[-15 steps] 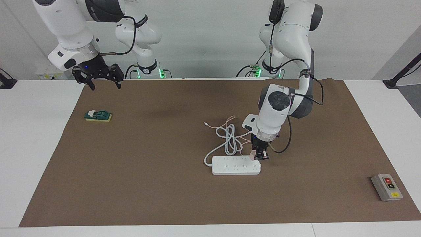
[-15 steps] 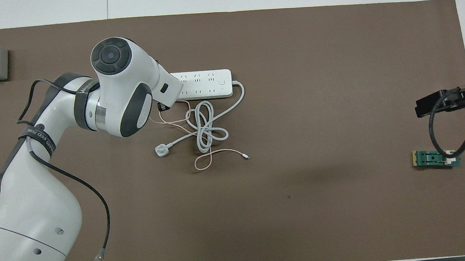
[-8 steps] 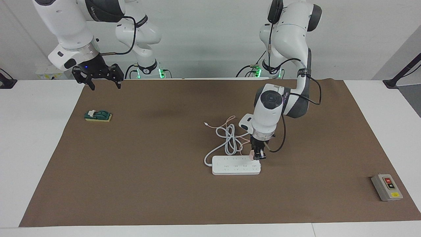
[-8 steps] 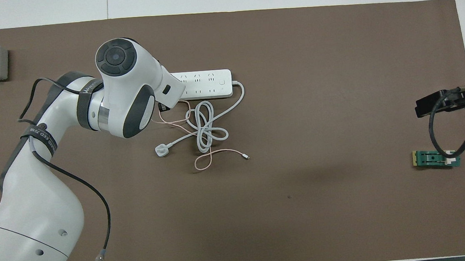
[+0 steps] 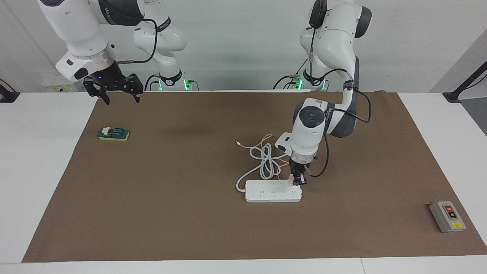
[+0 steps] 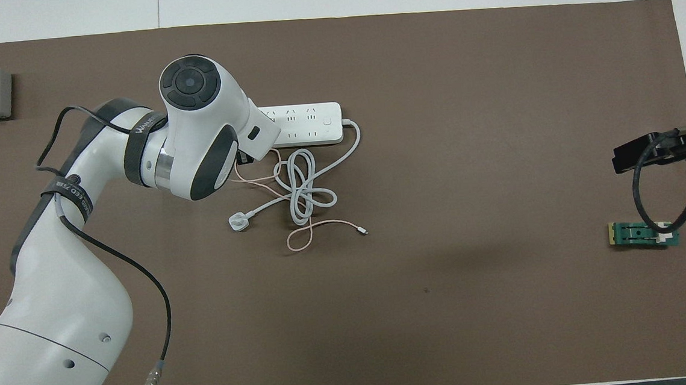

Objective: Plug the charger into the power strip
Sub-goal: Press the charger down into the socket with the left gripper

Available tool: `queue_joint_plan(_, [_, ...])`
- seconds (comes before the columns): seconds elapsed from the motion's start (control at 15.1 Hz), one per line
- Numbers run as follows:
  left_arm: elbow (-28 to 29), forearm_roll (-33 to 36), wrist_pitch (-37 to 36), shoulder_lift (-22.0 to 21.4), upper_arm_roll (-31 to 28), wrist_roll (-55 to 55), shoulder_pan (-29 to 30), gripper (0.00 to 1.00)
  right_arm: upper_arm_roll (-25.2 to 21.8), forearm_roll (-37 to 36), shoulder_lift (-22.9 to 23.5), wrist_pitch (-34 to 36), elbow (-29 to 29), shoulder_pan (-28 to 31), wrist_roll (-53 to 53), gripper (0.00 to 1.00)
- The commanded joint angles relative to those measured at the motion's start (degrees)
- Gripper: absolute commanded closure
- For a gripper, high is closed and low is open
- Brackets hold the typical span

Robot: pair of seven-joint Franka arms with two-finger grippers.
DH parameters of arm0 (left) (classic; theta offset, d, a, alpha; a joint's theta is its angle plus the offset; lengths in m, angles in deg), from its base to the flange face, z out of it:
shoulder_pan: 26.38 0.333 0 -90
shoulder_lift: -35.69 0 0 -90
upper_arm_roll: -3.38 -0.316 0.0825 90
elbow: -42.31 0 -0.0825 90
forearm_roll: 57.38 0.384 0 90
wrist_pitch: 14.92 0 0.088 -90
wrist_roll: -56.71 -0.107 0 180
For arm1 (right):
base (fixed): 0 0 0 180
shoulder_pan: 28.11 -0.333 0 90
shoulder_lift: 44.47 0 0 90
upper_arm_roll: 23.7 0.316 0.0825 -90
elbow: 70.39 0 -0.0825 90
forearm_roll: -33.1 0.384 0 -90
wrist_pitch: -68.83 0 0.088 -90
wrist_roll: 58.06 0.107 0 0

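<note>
The right gripper [image 5: 118,97] is held in the air, jaws wide and empty, above the mat edge at the right arm's end; this arm waits. The charger [image 5: 291,179] is clamped in the closed left gripper [image 5: 299,181], low over the end of the power strip [image 5: 266,194] toward the left arm's end. The charger is judged light and rigid, best gripped on its flat sides; its thin cable [image 6: 270,182] is soft and may drag.
</note>
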Motion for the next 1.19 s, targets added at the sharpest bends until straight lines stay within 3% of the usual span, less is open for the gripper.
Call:
queue_joint_plan(0.0, [-3.04,0.15,-4.50,2.65,0.11,-1.35,2.14,1.00,0.55,-0.17,-0.18,0.06,0.27,0.44,1.05,0.00])
queue_joint_plan(0.26, [-3.93,-0.73,-4.43,5.37,0.20,-1.36,1.61,1.00,0.55,-0.08,-0.18,0.06,0.27,0.44,1.05,0.00])
queue_joint_plan(0.59, [-3.32,-0.73,0.13,5.63,0.03,-3.29,1.71,1.00,0.55,-0.08,-0.18,0.06,0.27,0.44,0.96,0.00])
queue_joint_plan(1.12, [-3.49,0.41,0.50,5.90,-0.24,-3.20,-0.05,1.00,0.55,-0.08,-0.18,0.06,0.27,0.44,1.05,0.00])
